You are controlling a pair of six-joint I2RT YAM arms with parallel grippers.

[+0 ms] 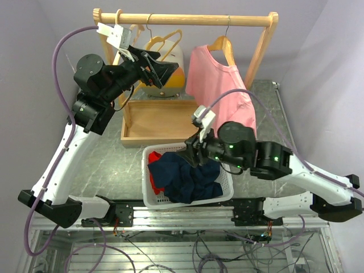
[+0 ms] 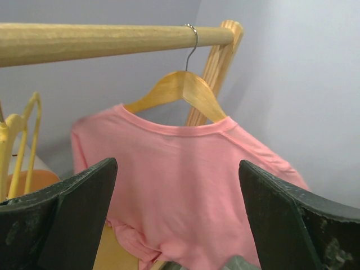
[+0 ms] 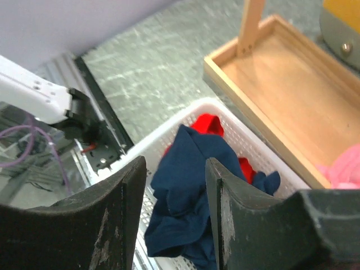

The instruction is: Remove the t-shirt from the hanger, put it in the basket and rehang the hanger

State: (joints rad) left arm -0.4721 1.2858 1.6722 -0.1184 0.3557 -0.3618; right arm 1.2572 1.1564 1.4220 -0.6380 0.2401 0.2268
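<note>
A pink t-shirt hangs on a wooden hanger from the wooden rail at the right end of the rack. My left gripper is raised to the left of the shirt, open and empty. In the left wrist view the shirt and hanger fill the space beyond the open gripper, apart from it. My right gripper is open and empty above the white basket, in front of the shirt's hem.
The basket holds navy cloth and red cloth. A wooden tray lies under the rack. Empty yellow hangers hang at the left, in front of a round white and orange object.
</note>
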